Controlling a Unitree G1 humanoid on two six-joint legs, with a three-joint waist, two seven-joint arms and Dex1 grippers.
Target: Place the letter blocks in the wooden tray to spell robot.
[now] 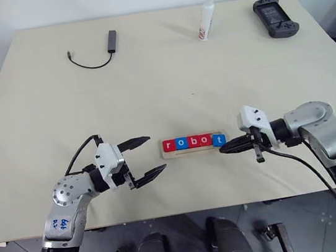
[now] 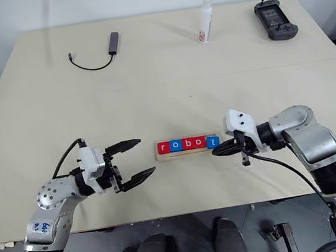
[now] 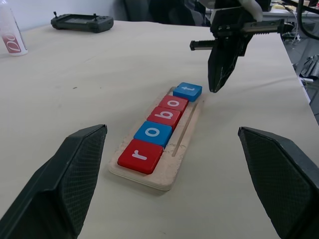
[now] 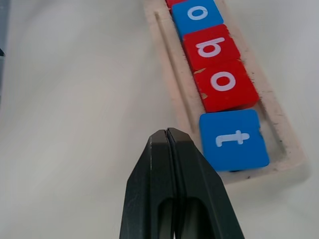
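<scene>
All five letter blocks [image 1: 194, 142] sit in the wooden tray [image 3: 175, 170] reading r, o, b, o, t, though the blue t block [image 4: 233, 140] sits askew, shifted toward the tray's front. Seemingly only straightening remains. Right hand [image 4: 169, 137] closed empty beside the t; left hand [image 1: 150, 158] open, near the tray's r end.

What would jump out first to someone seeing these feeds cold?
The row of red and blue letter blocks spelling robot in the wooden tray, mid-table between the arms. The blue t block at the tray's right end sits skewed, shifted toward the tray's front. The right gripper, shut and empty, points at that end; the left gripper stands open left of the tray.
</scene>
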